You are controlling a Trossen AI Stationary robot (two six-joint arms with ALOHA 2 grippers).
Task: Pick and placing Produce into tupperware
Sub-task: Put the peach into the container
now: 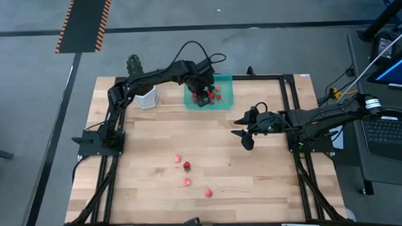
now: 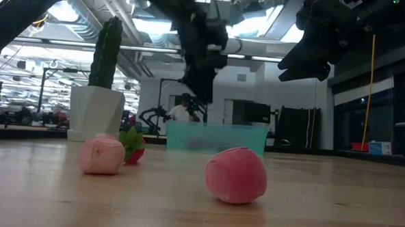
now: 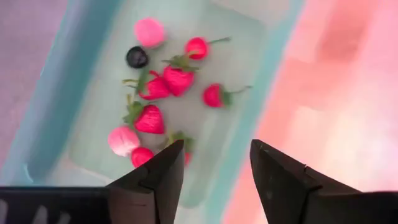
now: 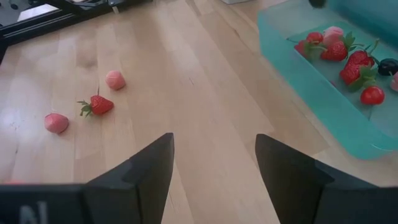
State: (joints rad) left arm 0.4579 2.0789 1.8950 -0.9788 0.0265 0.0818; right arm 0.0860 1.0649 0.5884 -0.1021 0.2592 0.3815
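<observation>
The teal tupperware (image 1: 222, 95) lies at the table's far middle and holds several red and pink berries (image 3: 155, 102) and one dark berry (image 3: 137, 57). My left gripper (image 1: 202, 98) hangs above the tupperware, open and empty; its fingers (image 3: 168, 180) show in the left wrist view. My right gripper (image 1: 245, 137) hovers open and empty above the table right of centre. Several loose berries (image 1: 187, 166) lie on the table's near middle; they also show in the right wrist view (image 4: 96, 106).
A white pot (image 1: 147, 97) with a green cactus (image 2: 106, 51) stands left of the tupperware. Black frame rails (image 1: 292, 123) run along the table's sides. Bare wood lies between the loose berries and the tupperware.
</observation>
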